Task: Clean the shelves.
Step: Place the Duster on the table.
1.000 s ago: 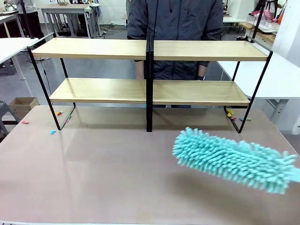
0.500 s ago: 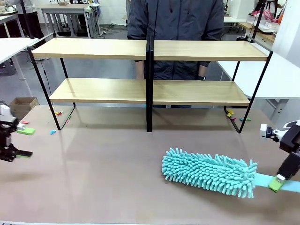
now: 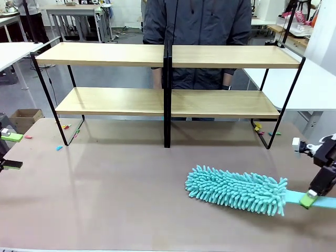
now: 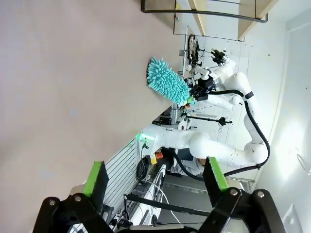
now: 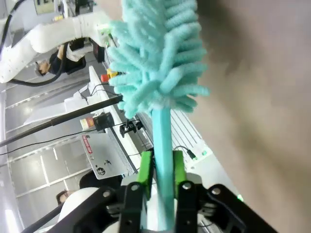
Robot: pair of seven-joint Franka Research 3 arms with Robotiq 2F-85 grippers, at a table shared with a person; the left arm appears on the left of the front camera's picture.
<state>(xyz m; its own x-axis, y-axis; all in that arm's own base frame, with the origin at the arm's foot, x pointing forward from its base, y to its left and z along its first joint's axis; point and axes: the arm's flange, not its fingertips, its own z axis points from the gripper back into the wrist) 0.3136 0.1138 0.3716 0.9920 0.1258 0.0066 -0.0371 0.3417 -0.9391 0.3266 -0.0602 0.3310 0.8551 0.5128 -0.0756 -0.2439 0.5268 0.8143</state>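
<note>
The shelves (image 3: 168, 79) are set at the far half of the table (image 3: 105, 189), directly in front of a person (image 3: 197, 31) who stands behind them. All four boards are seen bare, so no obstacle is presented to a wiping pass.

A turquoise duster (image 3: 236, 190) is held by the right gripper (image 3: 308, 198) at the table's right edge. The flat handle is pinched between the green pads (image 5: 145, 167), as is confirmed in the right wrist view, where the handle (image 5: 163, 145) is seen passing straight up between both fingers. The grip is taken on the handle near the head (presumably so that the full fluffy head is left free for reach onto the boards). The head is carried low over the table, pointing toward the middle; whether it rests on the surface or hangs just above it cannot be told.

The left gripper (image 3: 8, 151) is found at the table's left edge, spread wide and empty, well apart from the duster. It is judged to be parked clear of the working side.

The right arm is cut off by the picture's edge in the front view. Small coloured scraps (image 3: 65, 127) are seen near the frame's feet; their nature cannot be made out.
</note>
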